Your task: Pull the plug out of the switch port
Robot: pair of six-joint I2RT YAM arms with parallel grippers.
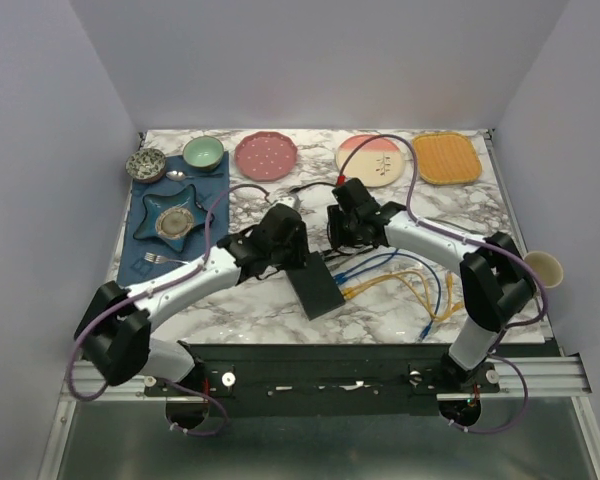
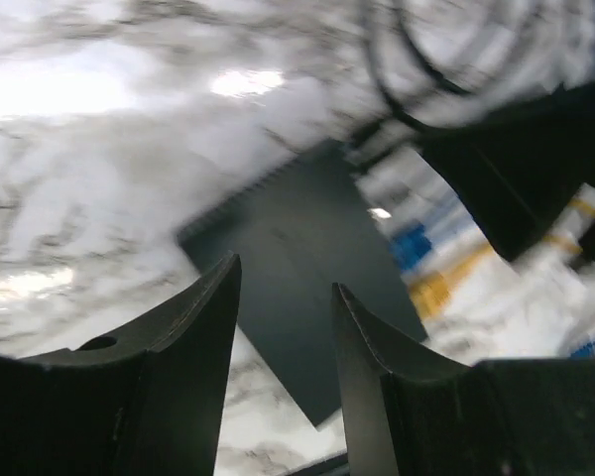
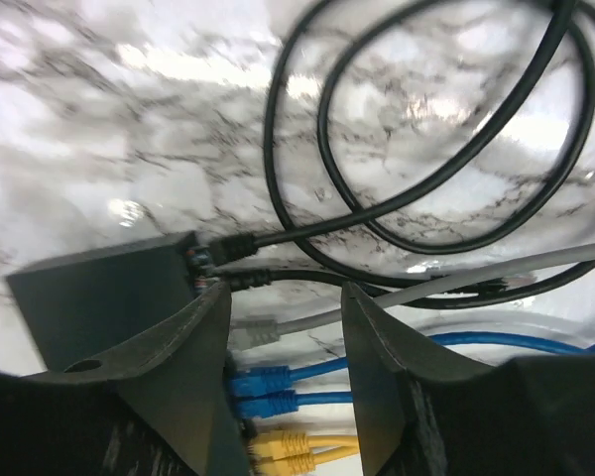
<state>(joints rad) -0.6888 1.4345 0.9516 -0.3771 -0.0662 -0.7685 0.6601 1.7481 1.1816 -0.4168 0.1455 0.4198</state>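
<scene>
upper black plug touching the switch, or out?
Touching. Right wrist view: the upper black plug sits seated in the port edge of the switch, no gap visible.

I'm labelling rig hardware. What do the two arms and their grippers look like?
Both the left arm and right arm have white links and black joints, each trailed by a purple cable. The left gripper and right gripper are matte black with two tapered fingers.
</scene>
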